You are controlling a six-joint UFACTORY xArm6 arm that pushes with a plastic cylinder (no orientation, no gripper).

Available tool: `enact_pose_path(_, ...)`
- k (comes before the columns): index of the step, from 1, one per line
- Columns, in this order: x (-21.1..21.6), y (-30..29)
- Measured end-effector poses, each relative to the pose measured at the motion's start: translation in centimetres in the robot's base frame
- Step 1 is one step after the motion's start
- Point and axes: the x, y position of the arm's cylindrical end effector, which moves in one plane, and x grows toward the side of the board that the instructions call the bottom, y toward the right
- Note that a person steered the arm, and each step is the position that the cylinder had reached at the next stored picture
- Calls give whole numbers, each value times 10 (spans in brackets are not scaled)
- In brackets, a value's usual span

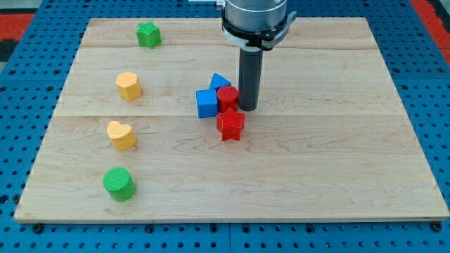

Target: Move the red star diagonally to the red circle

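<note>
The red star (230, 124) lies near the middle of the wooden tabletop (337, 161), a little toward the view's left of centre. Just above it, touching or nearly touching, sits the red circle (227, 98), so the star is already at the circle's lower edge, slightly to the view's right. I have no claw, only a straight dark rod; my tip (247, 107) rests on the tabletop just to the view's right of the red circle and just above the star's upper right point.

A blue cube (207, 103) presses against the circle's left side, and a blue triangle (219, 81) sits behind the circle toward the view's top. Well apart, along the view's left, are a green star (148, 34), a yellow hexagon (129, 85), a yellow heart (121, 135) and a green cylinder (118, 183).

The risk, as I judge it, is crowding. My tip is so near the circle that any sideways slide could shove the circle into the blue blocks and scatter the cluster. Pushing the star from here could also spin it off line.
</note>
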Motion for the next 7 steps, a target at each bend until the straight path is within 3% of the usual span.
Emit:
enact_pose_path(2,68,62)
enact_pose_path(3,37,-15)
enact_pose_path(4,14,-54)
enact_pose_path(6,97,-1)
enact_pose_path(7,96,-62)
